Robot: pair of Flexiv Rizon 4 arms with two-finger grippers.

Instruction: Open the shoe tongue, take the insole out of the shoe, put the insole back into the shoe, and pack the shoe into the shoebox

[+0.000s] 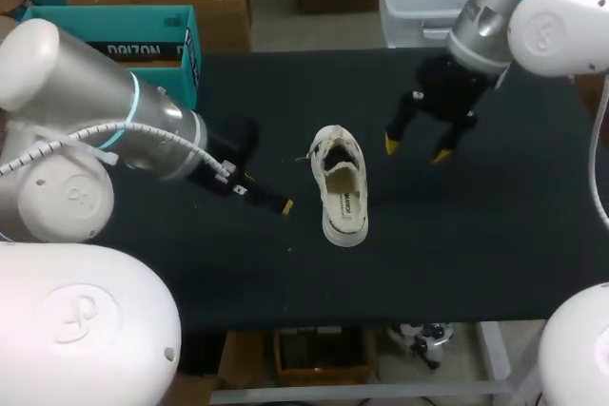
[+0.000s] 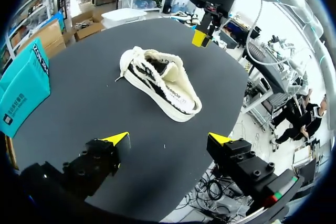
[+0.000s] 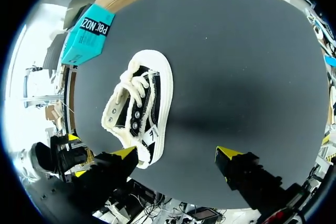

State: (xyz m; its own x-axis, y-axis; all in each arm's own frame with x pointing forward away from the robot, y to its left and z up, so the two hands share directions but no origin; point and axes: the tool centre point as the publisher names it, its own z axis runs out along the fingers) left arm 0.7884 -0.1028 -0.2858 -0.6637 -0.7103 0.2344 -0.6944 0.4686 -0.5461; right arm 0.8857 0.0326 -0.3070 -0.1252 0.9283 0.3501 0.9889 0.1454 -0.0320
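Shoe [image 1: 341,187] lying untouched at the centre of black table [image 1: 476,263], insole [image 1: 347,201] seemingly inside; nothing apparently begun yet. Sitting at ten o'clock: teal shoebox [image 1: 143,35]. Hovering at nine o'clock, released, empty: left gripper [image 2: 168,139]. Hanging at two o'clock, likewise spread: right gripper [image 1: 416,149].

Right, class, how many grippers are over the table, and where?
2. The left gripper, open, hovers beside the shoe, on the shoebox side; the right gripper, open, is across the shoe from it.
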